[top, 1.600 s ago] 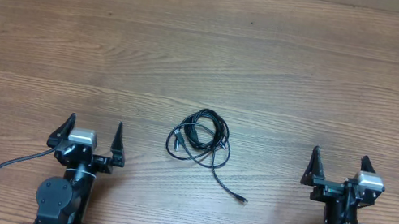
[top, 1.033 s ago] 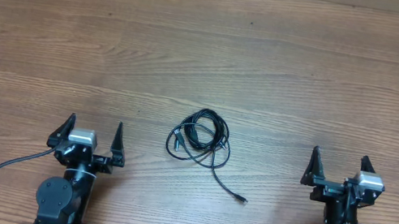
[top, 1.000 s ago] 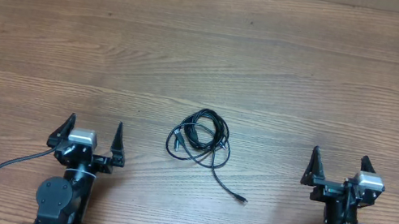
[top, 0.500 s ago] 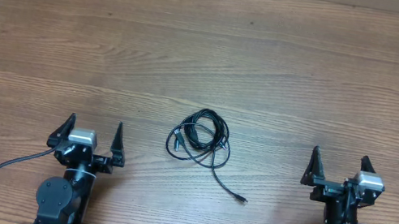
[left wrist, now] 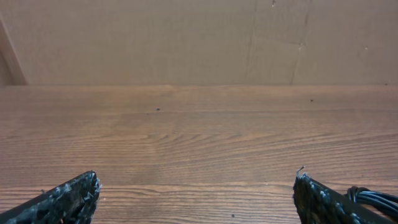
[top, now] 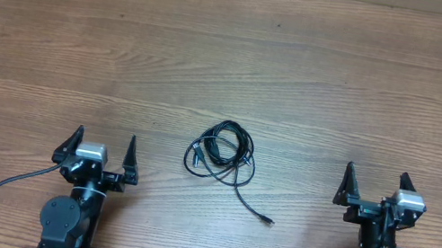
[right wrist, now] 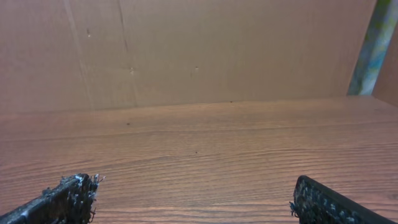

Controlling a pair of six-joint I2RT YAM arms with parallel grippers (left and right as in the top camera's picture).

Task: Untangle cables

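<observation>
Nothing has changed since the earlier overhead pictures: both arms sit at the near edge as before, and the cables have not shifted.

In the overhead view the arm bases are cut off by the bottom edge. The cables' strands overlap too closely in the small bundle to tell one cord from another. One loose end trails out toward the near right. In the left wrist view only a sliver of cable shows at the lower right, just beside the right-hand finger.

The left gripper has its fingers spread wide, holding nothing, with bare wooden table between them. The right gripper is likewise spread wide and empty, its fingers clear of any cord. The cables lie on the table between the two grippers, slightly farther out, touching neither. Beyond the table's far edge stands a plain brown wall.
</observation>
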